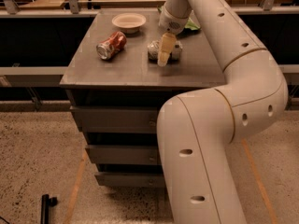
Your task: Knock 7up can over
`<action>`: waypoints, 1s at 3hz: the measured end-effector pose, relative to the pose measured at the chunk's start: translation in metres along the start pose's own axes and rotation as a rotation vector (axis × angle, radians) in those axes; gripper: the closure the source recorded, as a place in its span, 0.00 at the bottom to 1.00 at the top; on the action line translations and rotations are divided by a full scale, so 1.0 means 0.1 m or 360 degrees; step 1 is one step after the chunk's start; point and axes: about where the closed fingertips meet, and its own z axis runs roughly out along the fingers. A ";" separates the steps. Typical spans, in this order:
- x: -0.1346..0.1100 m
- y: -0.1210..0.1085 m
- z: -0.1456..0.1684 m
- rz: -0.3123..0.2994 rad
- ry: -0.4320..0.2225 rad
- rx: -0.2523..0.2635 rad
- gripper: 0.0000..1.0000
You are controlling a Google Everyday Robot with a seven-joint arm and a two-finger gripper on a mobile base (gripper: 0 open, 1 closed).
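- Two cans are on the grey table [88,71], and both seem to lie on their side.
- I see the 7up can [153,50] near the middle of the table top, a little toward the right. It is silver-white and its long side runs left to right.
- The gripper [163,59] hangs down from above, directly in front of the 7up can, and hides the middle part of it. Its tip is close to the table surface, on the near side of the can.
- The gripper is open, but I cannot tell if it really touches the can.
- The red can [111,45] lies to the left of the 7up can, well apart from it, and is turned at an angle.
- A white bowl [129,21] stands behind the red can, near the far edge of the table.
- A green snack bag [190,25] is at the far right, mostly covered by the arm [233,64].
- Under the table top I see the drawers [121,120], one above another.
- On the speckled floor at lower left lies a small black object [45,204]; I cannot say what it is.
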 end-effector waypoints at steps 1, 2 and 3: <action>0.04 -0.02 -0.12 0.0081 -0.0107 0.0026 0.00; 0.30 -0.08 -0.63 0.0283 -0.0336 0.0155 0.00; 0.73 -0.20 -1.42 0.0515 -0.0538 0.0413 0.00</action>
